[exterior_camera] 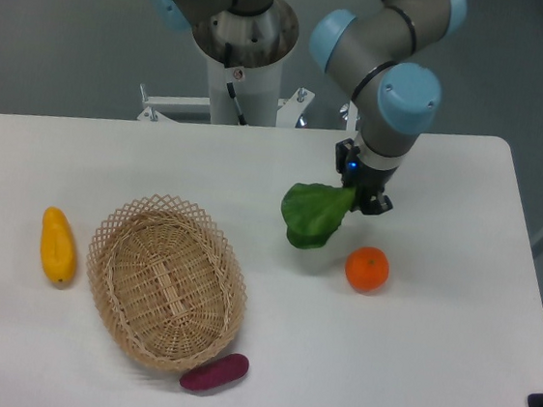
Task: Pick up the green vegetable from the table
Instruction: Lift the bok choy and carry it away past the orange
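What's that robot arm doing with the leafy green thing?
The arm's tool is shut on the green vegetable, gripping its stem end so the leaves hang down above the white table. An orange sits just beside it. The wicker basket, yellow fruit and purple vegetable lie untouched.

The pale stem of the green vegetable (315,215) is hidden within the gripper (364,196). Above the gripper, the arm is cut off by the top edge.
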Controlling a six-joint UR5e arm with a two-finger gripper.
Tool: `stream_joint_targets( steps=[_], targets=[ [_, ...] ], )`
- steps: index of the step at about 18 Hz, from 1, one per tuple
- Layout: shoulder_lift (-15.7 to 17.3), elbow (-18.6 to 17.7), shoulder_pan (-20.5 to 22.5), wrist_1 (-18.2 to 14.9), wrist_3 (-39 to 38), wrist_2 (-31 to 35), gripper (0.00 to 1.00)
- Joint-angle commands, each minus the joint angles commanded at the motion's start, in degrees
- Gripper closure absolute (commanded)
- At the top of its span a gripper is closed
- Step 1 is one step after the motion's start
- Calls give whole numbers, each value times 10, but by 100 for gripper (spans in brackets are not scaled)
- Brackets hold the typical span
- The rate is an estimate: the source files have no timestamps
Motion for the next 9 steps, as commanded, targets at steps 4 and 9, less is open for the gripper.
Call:
stream_joint_targets(
  steps=[4, 9],
  targets=[
    [-36, 90, -9, -39, -30, -3, 77],
    [-93, 202, -10, -81, -69, -4, 77]
  ],
)
